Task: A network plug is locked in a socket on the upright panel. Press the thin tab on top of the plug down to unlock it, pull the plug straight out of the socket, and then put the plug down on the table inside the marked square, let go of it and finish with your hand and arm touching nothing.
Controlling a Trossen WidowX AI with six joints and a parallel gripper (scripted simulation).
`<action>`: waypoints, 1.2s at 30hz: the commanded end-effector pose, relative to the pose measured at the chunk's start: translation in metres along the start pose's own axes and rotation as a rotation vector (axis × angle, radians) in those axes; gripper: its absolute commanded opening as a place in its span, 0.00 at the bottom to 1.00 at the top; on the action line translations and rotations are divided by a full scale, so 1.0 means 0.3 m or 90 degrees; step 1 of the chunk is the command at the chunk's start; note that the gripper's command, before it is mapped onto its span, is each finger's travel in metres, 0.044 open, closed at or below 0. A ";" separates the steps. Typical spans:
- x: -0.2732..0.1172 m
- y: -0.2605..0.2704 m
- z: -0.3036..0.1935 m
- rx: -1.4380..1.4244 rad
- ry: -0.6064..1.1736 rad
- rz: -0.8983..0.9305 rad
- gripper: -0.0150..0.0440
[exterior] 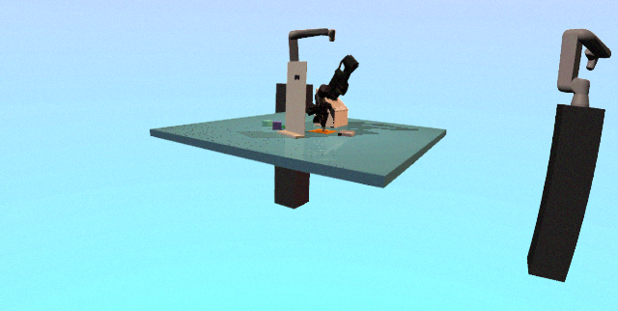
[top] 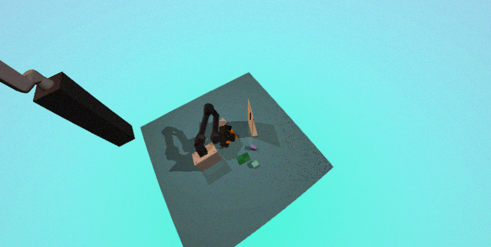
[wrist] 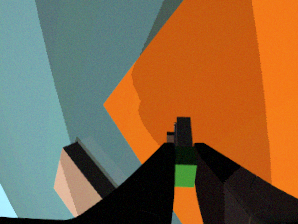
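The plug, a small black piece point(wrist: 183, 130) with a green part, is between the fingertips in the wrist view. My gripper point(wrist: 182, 152) point(exterior: 323, 127) is shut on it and points down over the orange marked square point(wrist: 285, 75) point(exterior: 315, 131) point(top: 232, 132). The plug is low over the square; whether it touches the surface cannot be told. The upright panel point(top: 252, 124) point(exterior: 295, 108) stands beside the square, with its dark socket opening point(exterior: 296, 77) high up, apart from the gripper. The tab cannot be made out clearly.
A pale block with a black end point(wrist: 75, 187) point(exterior: 348, 133) point(top: 222, 121) lies close beside the square. A purple block point(top: 253, 147) point(exterior: 277, 126), a dark green patch point(top: 243, 158) and a light green block point(top: 255, 164) point(exterior: 266, 123) are on the other side.
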State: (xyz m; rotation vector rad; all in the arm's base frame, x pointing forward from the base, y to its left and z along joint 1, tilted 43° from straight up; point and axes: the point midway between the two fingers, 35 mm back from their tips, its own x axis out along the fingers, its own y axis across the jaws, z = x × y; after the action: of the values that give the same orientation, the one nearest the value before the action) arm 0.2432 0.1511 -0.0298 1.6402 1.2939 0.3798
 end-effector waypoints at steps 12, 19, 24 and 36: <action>0.011 -0.007 -0.006 0.004 0.000 -0.003 0.25; 0.011 -0.007 -0.006 0.004 0.000 -0.003 0.34; 0.011 -0.007 -0.006 0.004 0.000 -0.003 0.52; -0.015 -0.008 -0.001 0.004 -0.002 -0.006 0.52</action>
State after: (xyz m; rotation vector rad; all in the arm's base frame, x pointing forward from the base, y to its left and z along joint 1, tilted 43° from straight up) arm 0.2420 0.1497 -0.0321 1.6424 1.2987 0.3640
